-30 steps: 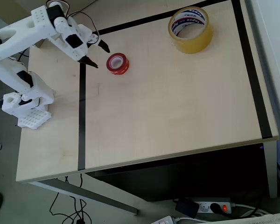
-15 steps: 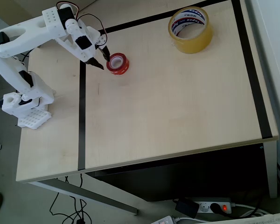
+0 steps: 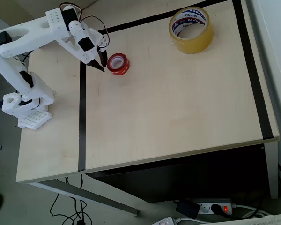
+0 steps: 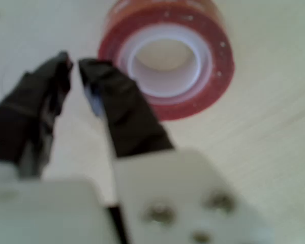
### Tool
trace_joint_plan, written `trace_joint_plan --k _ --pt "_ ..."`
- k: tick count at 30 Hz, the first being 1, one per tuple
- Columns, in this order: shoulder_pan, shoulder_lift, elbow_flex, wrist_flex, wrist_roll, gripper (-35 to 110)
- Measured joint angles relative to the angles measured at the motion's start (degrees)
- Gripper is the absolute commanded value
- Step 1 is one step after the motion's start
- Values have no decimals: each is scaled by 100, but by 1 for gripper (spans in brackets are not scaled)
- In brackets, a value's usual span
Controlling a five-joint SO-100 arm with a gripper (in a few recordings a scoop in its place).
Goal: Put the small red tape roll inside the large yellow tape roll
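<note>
Jaws [image 4: 73, 61] of mine stand nearly closed on nothing, just beside the small red tape roll [image 3: 118, 63]; large yellow tape roll [image 3: 191, 29] sits near the worktop's [image 3: 178, 112] far edge.

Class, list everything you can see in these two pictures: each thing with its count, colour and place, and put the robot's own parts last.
red roll: one, red with a pale core, lying flat near the table's upper left.
yellow roll: one, yellowish, printed core, at the far edge.
table: one, pale wood with black tape lines.
power strip: one, white, on the floor below.
arm: one, white, at the table's left.
gripper: one, black fingers nearly shut, empty, just left of the red roll in the overhead view.
</note>
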Motion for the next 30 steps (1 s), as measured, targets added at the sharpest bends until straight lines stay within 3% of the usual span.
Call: trace_joint_plan --k 12,21,30 --pt "272 650 -229 431 0 0" --pt "1573 1397 -343 554 0 0" --pt "1951 536 -2101 519 0 0"
